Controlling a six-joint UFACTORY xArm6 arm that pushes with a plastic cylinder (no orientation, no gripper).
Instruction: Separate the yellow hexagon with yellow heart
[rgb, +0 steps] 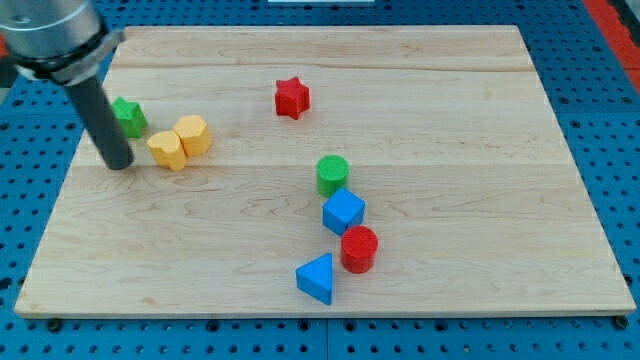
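Two yellow blocks are the whole story here, and they're jammed right up against each other near the view's left side of the wooden board (420, 80). The yellow hexagon (194, 134) sits on the right of the pair, the yellow heart (167, 150) just below-left of it, touching as far as I can tell.

What could go wrong: my tip (119, 165) is parked just left of the heart, close but apart from it I think. If I shove straight toward the view's right from here, my guess is the heart simply bulldozes the hexagon along and they travel as a pair, so nothing gets separated. A wedge into the seam between them looks like the safer bet, but the seam is narrow and a slightly off line would just spin one block against the other. There's also a green block (129, 116), shape hard to make out, right behind the rod; a sloppy swing toward the view's top would knock that one around for no reason.

About the hand: there isn't one. It's a plain dark rod, nothing to open or clench, it holds nothing, and the tip doesn't seem to be touching any block right now.
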